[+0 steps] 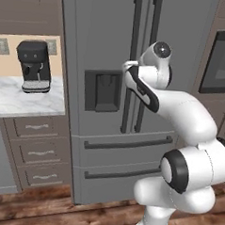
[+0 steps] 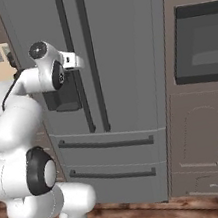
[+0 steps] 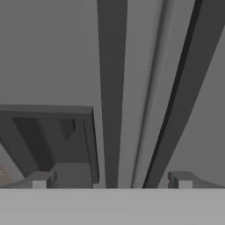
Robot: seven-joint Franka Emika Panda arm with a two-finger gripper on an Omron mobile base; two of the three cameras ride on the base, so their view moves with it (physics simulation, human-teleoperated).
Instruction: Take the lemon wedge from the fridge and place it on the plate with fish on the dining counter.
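A: Kitchen cabinets in brown wood flank the fridge (image 1: 111, 86), and a marble worktop (image 1: 25, 97) at nine o'clock carries a black coffee maker (image 1: 34, 65). What step is this?

B: Judging by the pose, opening the fridge. Both doors are shut, so nothing of its contents can be seen; the lemon wedge is presumably behind them, out of sight.

A: Where is the claw?

B: In the hand view the gripper (image 3: 112, 181) sits close to the door front, its two fingertips (image 3: 40, 180) spread wide with nothing between them. The left handle (image 3: 112, 88) runs up at twelve o'clock, in line with the gap between the tips, and the right handle (image 3: 184, 88) slants off toward one o'clock. The dispenser recess (image 3: 52, 140) lies at nine o'clock.

A: So what does the next move call for?

B: I'd say easing forward until the left bar sits between the fingers, closing on it, then pulling in an arc about that door's outer hinge. The risk is catching the right bar, since the two stand just beside each other.

A: Any other containers?

B: Two fridge drawers (image 2: 109, 156) at six o'clock, closed, and worktop drawers (image 1: 36, 150), also closed. A wall oven (image 2: 201, 44) sits at three o'clock.
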